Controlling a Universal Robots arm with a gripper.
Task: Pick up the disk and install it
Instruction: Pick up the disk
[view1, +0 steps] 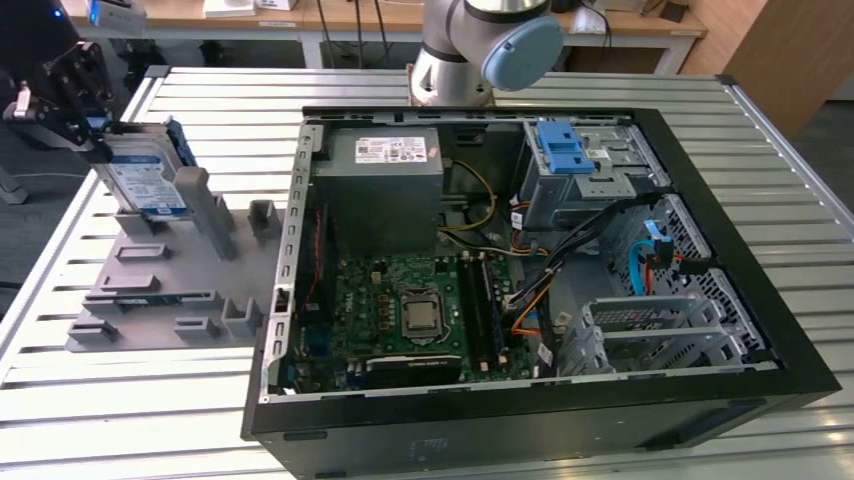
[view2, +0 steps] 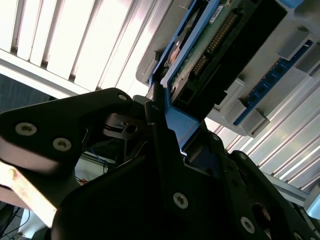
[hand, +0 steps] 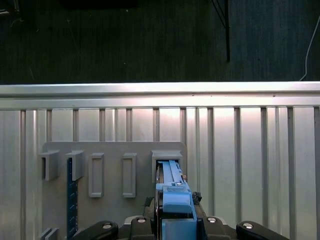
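Note:
The disk (view1: 143, 178) stands on edge at the far end of the grey slotted holder (view1: 160, 300), at the exterior view's left. It is silver-grey with a white-and-blue label and a blue bracket. My gripper (view1: 107, 130) is at its upper end, shut on the blue bracket. In the second wrist view the black fingers (view2: 156, 125) clamp the bracket, and the disk's (view2: 212, 47) circuit-board side shows beyond them. The first wrist view shows the disk (hand: 172, 187) edge-on in the holder's (hand: 112, 150) end slot, with the gripper (hand: 175, 222) around it.
An open black computer case (view1: 721, 400) lies on the slatted metal table (view1: 134, 420), to the holder's right in the exterior view. It holds a grey power supply box (view1: 380, 160), a motherboard (view1: 407, 310), cables and a drive bay with a blue latch (view1: 567, 150). The arm's base (view1: 474, 50) stands behind the case.

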